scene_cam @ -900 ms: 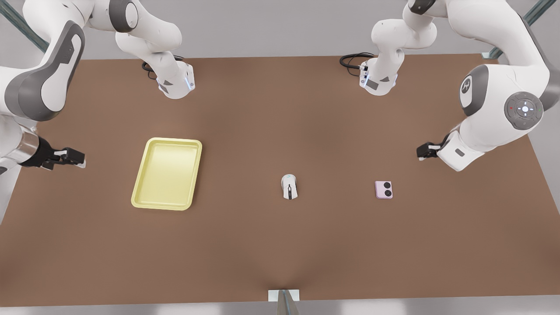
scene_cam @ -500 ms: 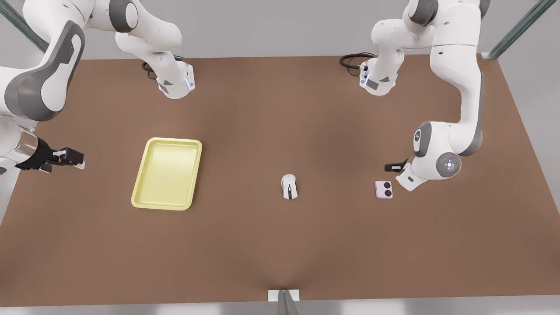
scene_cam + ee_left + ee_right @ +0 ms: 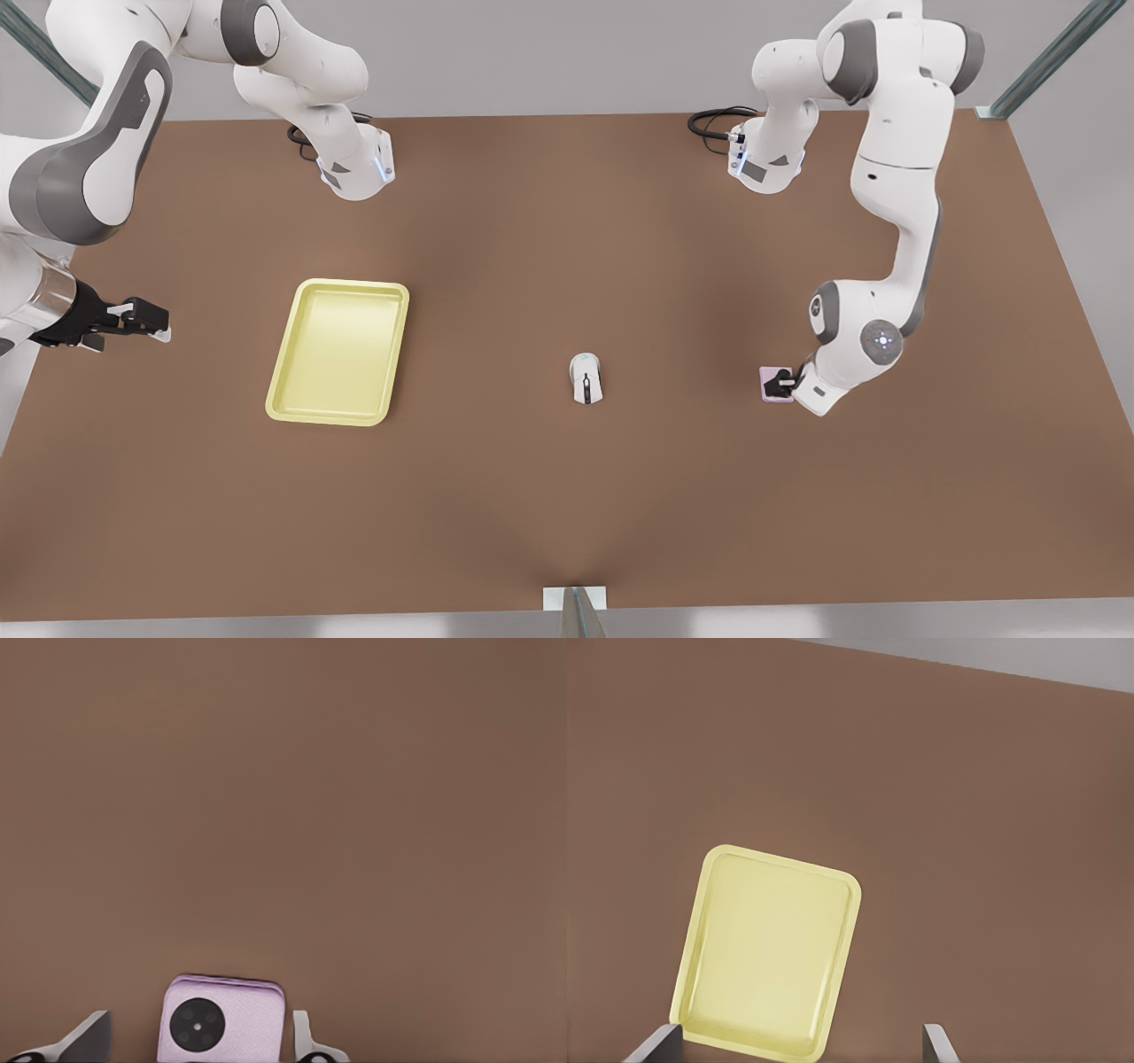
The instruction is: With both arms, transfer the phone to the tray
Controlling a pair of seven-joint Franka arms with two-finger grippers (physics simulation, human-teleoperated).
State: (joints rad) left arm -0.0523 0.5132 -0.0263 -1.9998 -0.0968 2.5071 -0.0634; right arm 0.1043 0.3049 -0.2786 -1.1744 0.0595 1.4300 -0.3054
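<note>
A: Which step is this?

B: The pickup. The left gripper is down over the phone, fingers spread either side, not yet clamped. The phone lies flat on the table, at three o'clock from the mouse.

A: Next?

B: Close and lift, I'd judge (a thin slab, so grip low). The right gripper waits unclenched at nine o'clock of the tray.

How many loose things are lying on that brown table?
3: a yellow tray toward the front view's left, a white mouse mid-table, and a pink phone at the right, partly covered by the left gripper.
</note>
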